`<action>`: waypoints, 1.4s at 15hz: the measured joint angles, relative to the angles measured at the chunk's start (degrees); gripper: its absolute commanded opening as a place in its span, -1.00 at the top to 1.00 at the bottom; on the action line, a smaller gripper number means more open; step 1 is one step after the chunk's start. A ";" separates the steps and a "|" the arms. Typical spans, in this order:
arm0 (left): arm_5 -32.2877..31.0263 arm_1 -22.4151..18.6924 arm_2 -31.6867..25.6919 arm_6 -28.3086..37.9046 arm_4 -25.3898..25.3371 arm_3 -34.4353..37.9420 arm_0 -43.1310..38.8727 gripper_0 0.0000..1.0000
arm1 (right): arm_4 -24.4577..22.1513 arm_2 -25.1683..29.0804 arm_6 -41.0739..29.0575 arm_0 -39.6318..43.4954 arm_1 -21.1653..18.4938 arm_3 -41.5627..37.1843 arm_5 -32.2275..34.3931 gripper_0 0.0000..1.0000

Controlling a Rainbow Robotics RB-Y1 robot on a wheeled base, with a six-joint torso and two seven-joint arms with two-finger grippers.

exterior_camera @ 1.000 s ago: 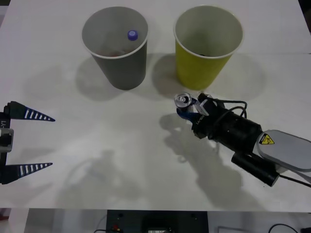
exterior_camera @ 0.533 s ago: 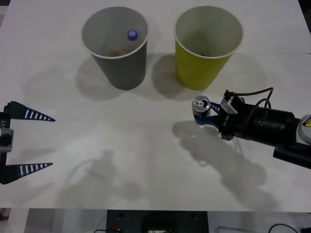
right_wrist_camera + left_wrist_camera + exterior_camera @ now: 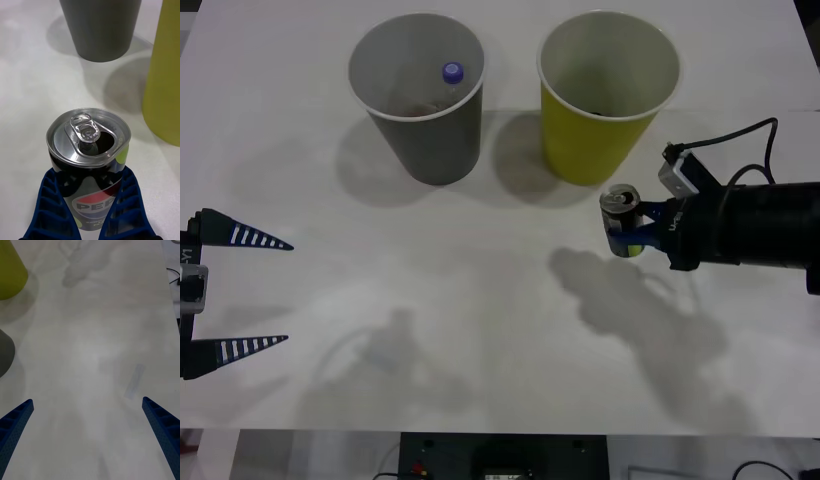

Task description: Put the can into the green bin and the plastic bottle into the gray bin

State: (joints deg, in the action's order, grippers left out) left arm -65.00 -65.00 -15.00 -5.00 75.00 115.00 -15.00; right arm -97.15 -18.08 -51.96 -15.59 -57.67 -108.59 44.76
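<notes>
Shifted rightward, right gripper (image 3: 632, 232) jaws pinching can (image 3: 621, 217) beside green bin (image 3: 608, 95), left gripper (image 3: 250, 292) jaws spread

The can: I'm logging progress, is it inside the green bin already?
No, the can is held by the right gripper outside the green bin.

The front view looks down from above; both wrist views sit low, sharing the green bin (image 3: 608, 95).
</notes>
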 measured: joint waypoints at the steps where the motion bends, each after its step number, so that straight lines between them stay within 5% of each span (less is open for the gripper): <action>1: 0.00 0.00 0.00 0.00 0.00 0.00 0.00 -1.00 | -2.54 0.80 -5.23 0.21 0.00 -1.48 0.56 1.00; 4: 0.00 0.00 0.00 0.00 0.00 0.00 0.00 -1.00 | -7.94 5.21 -19.14 0.81 -0.51 -6.62 6.72 1.00; 8: 0.00 0.00 0.00 0.00 0.00 0.00 0.00 -1.00 | -8.32 12.42 -28.68 1.63 -2.64 -11.93 15.70 1.00; 14: 0.00 0.00 0.00 0.00 0.00 0.00 0.00 -1.00 | -6.59 21.26 -29.39 -0.63 -4.25 -12.35 26.17 1.00; 21: 0.00 0.00 0.00 0.00 0.00 0.00 0.00 -1.00 | -5.90 21.46 -30.12 -13.04 -4.99 -7.83 36.33 1.00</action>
State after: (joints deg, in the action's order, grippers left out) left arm -65.00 -65.00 -15.00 -5.00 75.00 115.00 -15.00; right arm -103.05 3.38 -82.09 -28.62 -62.65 -116.42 81.09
